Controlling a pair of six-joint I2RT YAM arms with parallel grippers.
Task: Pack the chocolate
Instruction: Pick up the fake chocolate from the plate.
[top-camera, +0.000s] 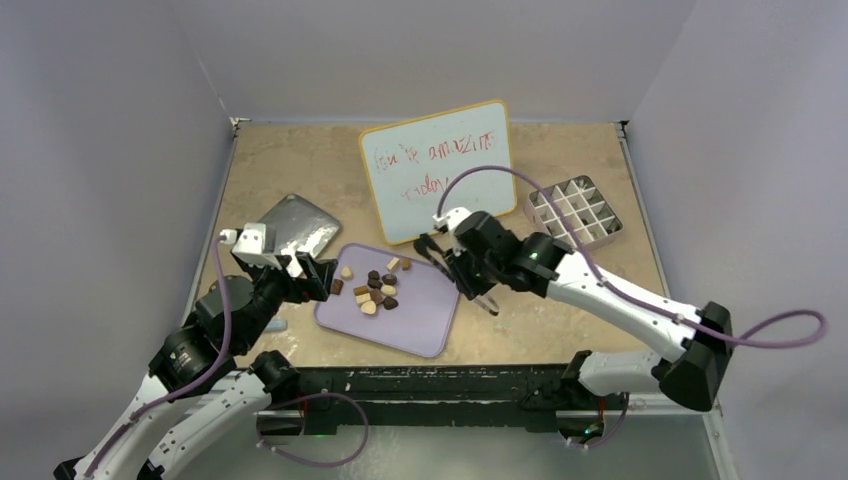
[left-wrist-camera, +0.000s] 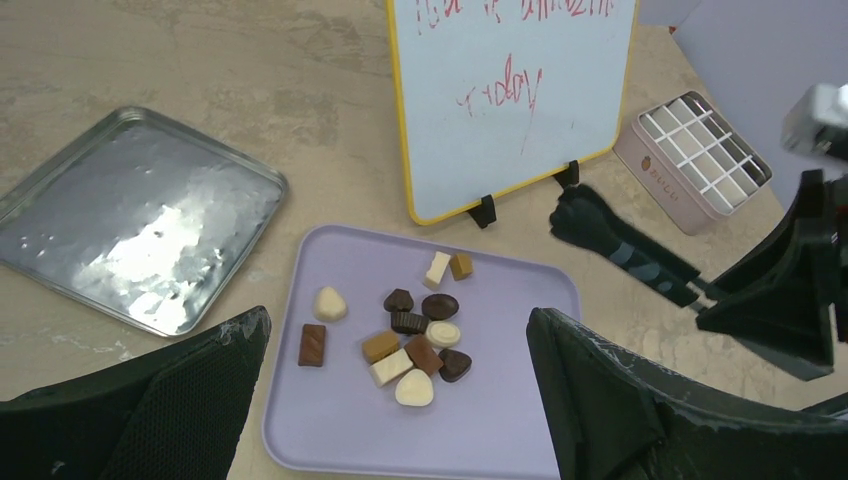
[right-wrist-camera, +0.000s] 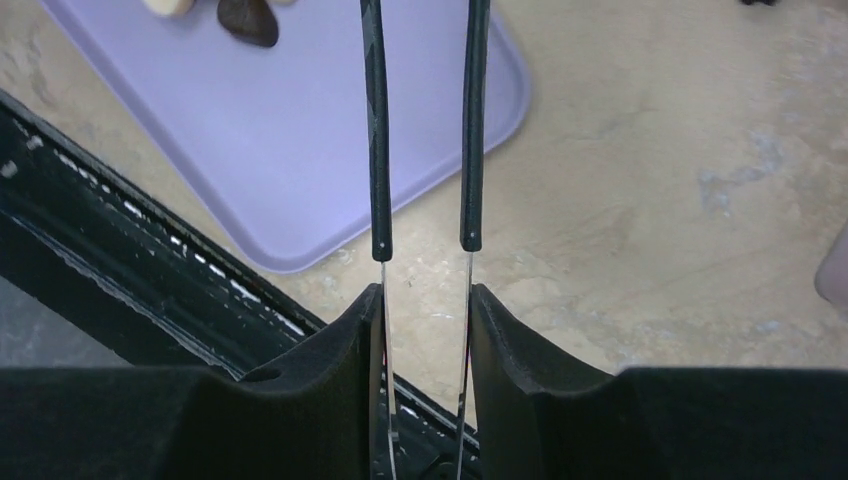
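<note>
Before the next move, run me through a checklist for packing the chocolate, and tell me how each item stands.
1. Left gripper open and empty: ok.
2. Right gripper gripping the tongs: ok.
3. Chocolate loose on the lavender tray, uncovered: ok.
4. Gridded box cells empty, top open: ok.
5. Tongs tips free of any piece: cannot tell.

About a dozen small chocolate pieces (left-wrist-camera: 423, 355), dark brown, tan and cream, lie loose on the lavender tray (left-wrist-camera: 500, 420), most bunched near its middle, with a cream-and-tan pair toward its far edge and a cream piece and a brown bar toward its left edge.
</note>
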